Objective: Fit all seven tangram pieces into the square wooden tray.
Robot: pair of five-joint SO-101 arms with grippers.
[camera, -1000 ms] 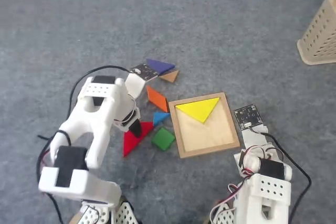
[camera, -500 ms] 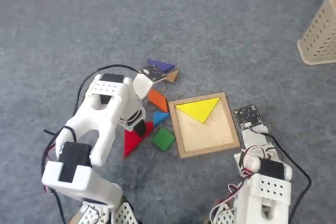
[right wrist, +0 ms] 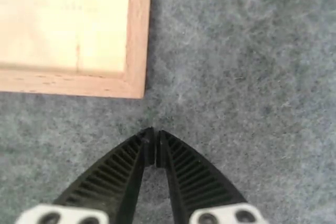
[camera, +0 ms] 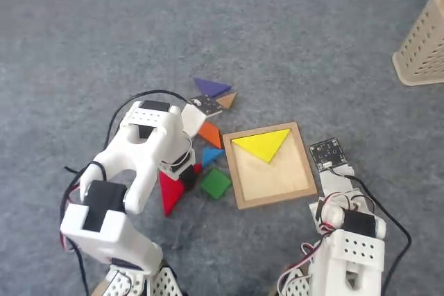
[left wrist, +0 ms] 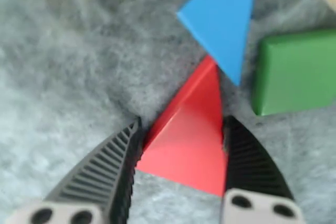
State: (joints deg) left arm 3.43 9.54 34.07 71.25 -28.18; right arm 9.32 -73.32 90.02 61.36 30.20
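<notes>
Fingers of the left claw [left wrist: 182, 123] pinch the red triangle [left wrist: 189, 140] by its side edges on the carpet [left wrist: 63, 66], its tip beside the blue triangle [left wrist: 223, 19]. Pressed together, the right claw [right wrist: 156, 132] sits off the wooden tray [right wrist: 137, 35] corner.

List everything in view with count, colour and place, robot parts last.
square wooden tray: 1, pale wood, on the carpet between the arms
large yellow triangle: 1, yellow, inside the tray, far side
large red triangle: 1, red, on the carpet left of the tray
small blue triangle: 1, blue, between red triangle and tray
green square: 1, green, beside the tray's near left corner
orange piece: 1, orange, just beyond the blue triangle
purple triangle: 1, purple, farthest from the arms
brown triangle: 1, brown, beside the purple one
perforated basket: 1, beige, far right edge
carpet: 1, grey, under everything
left gripper: 1, black fingers, closed on the red triangle
right gripper: 1, black fingers, shut, by a tray corner
</notes>
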